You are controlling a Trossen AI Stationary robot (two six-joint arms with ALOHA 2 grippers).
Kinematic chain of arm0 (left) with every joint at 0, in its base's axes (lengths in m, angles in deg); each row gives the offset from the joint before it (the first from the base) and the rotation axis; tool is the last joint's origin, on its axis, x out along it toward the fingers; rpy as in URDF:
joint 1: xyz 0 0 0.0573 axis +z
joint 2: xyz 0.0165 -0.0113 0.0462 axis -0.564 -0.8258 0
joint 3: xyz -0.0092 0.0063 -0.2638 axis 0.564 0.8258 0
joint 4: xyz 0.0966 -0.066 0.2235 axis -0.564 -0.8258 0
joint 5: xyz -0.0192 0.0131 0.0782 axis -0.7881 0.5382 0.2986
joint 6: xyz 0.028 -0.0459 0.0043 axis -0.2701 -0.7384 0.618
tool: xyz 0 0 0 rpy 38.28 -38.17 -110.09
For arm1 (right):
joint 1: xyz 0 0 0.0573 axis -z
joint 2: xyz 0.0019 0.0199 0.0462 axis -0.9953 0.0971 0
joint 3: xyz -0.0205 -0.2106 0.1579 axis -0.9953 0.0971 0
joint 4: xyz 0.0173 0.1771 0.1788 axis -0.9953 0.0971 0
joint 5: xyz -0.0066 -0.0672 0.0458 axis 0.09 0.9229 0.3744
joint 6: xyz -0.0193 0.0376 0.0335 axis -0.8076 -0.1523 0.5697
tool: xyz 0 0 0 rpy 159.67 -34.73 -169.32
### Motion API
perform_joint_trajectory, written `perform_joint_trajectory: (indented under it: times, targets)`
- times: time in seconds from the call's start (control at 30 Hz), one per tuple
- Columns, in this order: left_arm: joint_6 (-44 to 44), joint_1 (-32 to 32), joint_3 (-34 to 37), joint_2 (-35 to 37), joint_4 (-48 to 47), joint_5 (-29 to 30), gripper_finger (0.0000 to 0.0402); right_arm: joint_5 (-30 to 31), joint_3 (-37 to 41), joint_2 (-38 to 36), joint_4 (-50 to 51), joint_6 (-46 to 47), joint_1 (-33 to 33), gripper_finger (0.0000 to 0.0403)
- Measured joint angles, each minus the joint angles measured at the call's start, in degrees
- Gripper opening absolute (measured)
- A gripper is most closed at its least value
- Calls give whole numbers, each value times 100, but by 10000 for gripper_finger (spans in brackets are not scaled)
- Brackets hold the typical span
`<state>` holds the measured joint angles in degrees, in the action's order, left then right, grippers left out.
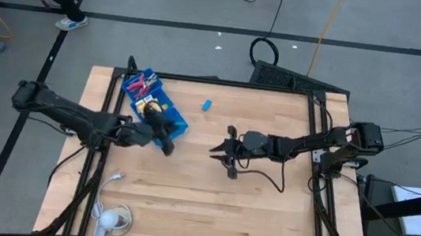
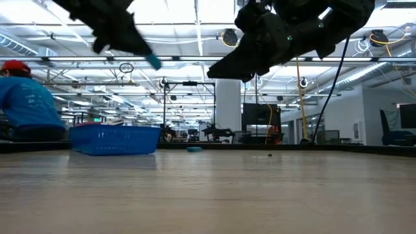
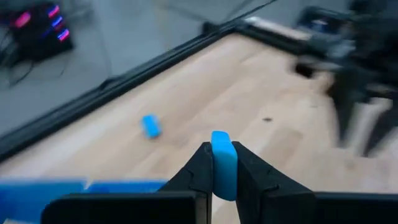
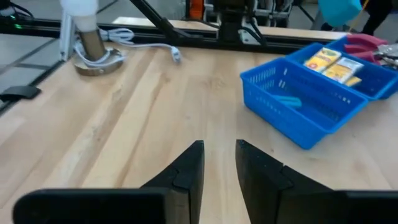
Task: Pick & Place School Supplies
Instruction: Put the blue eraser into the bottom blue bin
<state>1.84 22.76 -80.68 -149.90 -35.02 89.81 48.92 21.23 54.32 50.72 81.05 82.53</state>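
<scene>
My left gripper (image 3: 222, 177) is shut on a light-blue piece (image 3: 222, 144) and hangs in the air beside the near end of the blue tray (image 1: 180, 126); the low view shows the piece (image 2: 154, 62) well above the table. The tray (image 4: 292, 118) holds yellow-orange blocks (image 4: 336, 62), pink-handled scissors (image 4: 367, 43) and one light-blue piece (image 4: 289, 101). A second light-blue piece (image 1: 206, 104) lies flat on the table to the right of the tray. My right gripper (image 1: 219, 148) is open and raised over the table's middle, facing the tray. My left gripper pinches the light-blue piece between its two fingers (image 3: 198, 171). The piece's free end (image 3: 220, 138) sticks out past the fingertips. It is lifted clear of the table and of the tray.
A white cable and a round white object (image 1: 109, 218) lie at the table's near left corner. Bare wood spreads between the two grippers and toward the near edge. A person in a blue shirt (image 2: 26, 104) is beyond the table.
</scene>
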Motion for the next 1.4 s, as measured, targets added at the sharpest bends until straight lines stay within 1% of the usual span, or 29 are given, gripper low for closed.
perform_joint_trajectory:
  times: [0.07, 0.2, 0.37, 0.47, 0.57, 0.77, 0.83, 1.0, 1.1, 1.2, 1.4]
  targets:
    - [-629, 25, 0, 228, -666, 129, 33, -4, 0, 0, -12, -2, -1, 83]
    - [-1642, 108, 0, 376, -1834, 99, 33, 21, 0, -1, -24, -55, 6, 81]
    - [-2411, 305, 0, 292, -2760, -388, 33, 13, 0, 0, -25, -92, 81, 84]
    - [-2594, 466, 3, 117, -2906, -589, 33, 18, 0, 0, -26, -89, 119, 82]
    - [-2569, 636, 2, -36, -2881, -708, 33, 15, 0, 0, -32, -109, 119, 82]
    - [-2526, 967, 4, -581, -2882, -738, 33, 15, 0, 0, -48, -154, 117, 80]
    - [-2498, 1060, 4, -789, -2794, -777, 33, 15, 0, 0, -28, -152, 117, 79]
    - [-2301, 1241, 4, -1120, -2578, -1174, 33, 14, 0, 0, 3, -152, 117, 79]
    - [-2226, 1270, 2, -1207, -2455, -1214, 34, 15, 0, 2, 14, -152, 117, 78]
    - [-2219, 1270, 2, -1253, -2392, -1211, 51, 15, 0, 2, 15, -152, 117, 78]
    - [-2232, 1268, 2, -1216, -2391, -1215, 114, 15, 0, 2, 16, -130, 117, 78]
